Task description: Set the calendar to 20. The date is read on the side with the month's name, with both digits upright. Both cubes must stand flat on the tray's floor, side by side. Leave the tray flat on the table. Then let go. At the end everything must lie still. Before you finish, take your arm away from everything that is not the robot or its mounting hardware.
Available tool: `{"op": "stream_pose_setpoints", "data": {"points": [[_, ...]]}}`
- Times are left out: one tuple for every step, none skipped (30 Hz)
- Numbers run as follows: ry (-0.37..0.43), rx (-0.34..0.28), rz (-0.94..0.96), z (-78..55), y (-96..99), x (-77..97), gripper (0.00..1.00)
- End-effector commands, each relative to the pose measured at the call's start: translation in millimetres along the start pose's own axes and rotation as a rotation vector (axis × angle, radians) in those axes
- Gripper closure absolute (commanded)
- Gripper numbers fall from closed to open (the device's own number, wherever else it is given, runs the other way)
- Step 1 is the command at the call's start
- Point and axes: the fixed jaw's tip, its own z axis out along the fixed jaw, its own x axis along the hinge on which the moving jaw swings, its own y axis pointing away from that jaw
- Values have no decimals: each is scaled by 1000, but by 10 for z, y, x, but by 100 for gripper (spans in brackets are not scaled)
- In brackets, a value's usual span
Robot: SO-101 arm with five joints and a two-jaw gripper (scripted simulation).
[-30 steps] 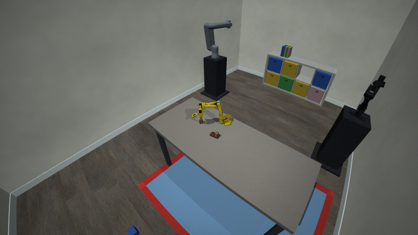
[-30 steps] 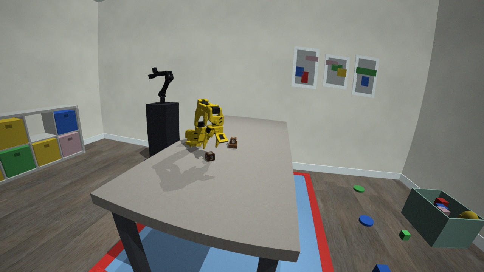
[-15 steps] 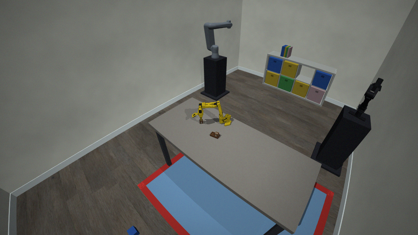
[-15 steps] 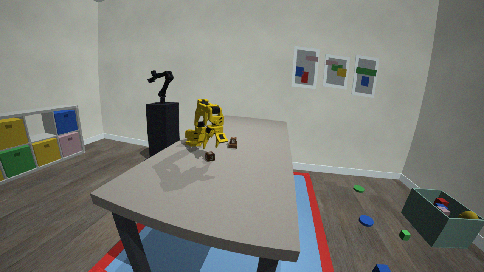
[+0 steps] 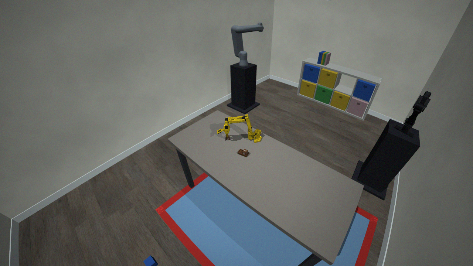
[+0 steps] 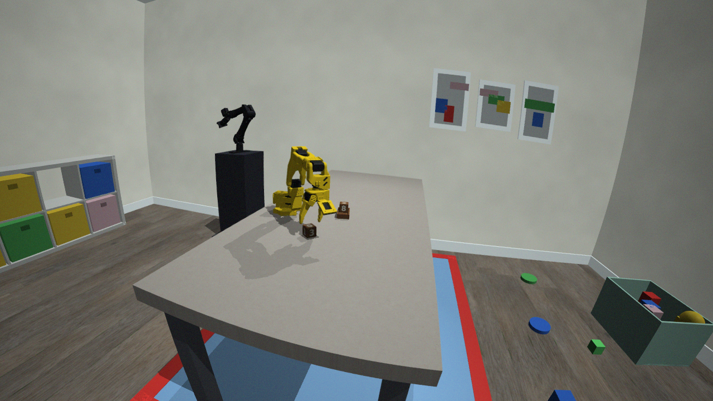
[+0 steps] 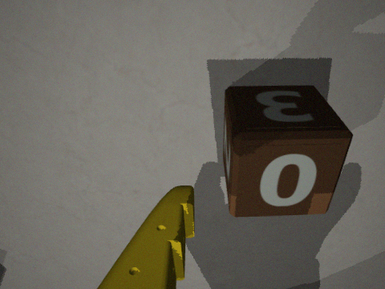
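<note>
Dark brown cube (image 5: 227, 137) (image 6: 309, 230) (image 7: 286, 152) sitting flat on the table (image 5: 271, 175) (image 6: 338, 279), chunky pale 0 and 3 on it, yellow gripper (image 5: 224, 135) (image 6: 311, 219) right by it, fingers apart, nothing between them, another cube (image 5: 245, 152) (image 6: 343, 208) showing an 8, parked in the little brown tray (image 5: 240, 152) (image 6: 342, 216)

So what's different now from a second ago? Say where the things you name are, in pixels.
The yellow arm's gripper (image 5: 227, 135) (image 6: 309, 220) (image 7: 191, 193) has come down slightly toward the loose cube (image 5: 227, 137) (image 6: 308, 230) (image 7: 286, 172). The black arm (image 5: 419, 104) (image 6: 244, 119) in the background has lowered its far end. Nothing was grasped or let go. The loose cube, tray (image 5: 241, 153) (image 6: 342, 216) and the 8 cube (image 5: 245, 152) (image 6: 343, 208) stayed put.
</note>
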Motion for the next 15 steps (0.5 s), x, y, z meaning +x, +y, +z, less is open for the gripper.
{"op": "stream_pose_setpoints", "data": {"points": [[-37,2,-4,11,23,-46,65],[-37,2,-4,28,23,-46,65],[-37,2,-4,44,23,-46,65],[-37,2,-4,60,23,-46,65],[-37,2,-4,76,23,-46,65],[-37,2,-4,91,23,-45,65],[-37,2,-4,105,23,-45,65],[-37,2,-4,119,24,-44,65],[-37,2,-4,119,24,-44,65],[-37,2,-4,119,24,-44,65],[-37,2,-4,132,24,-44,65],[-37,2,-4,143,24,-43,65],[-37,2,-4,154,24,-42,65],[-37,2,-4,164,24,-42,65],[-37,2,-4,172,24,-41,65]]}}
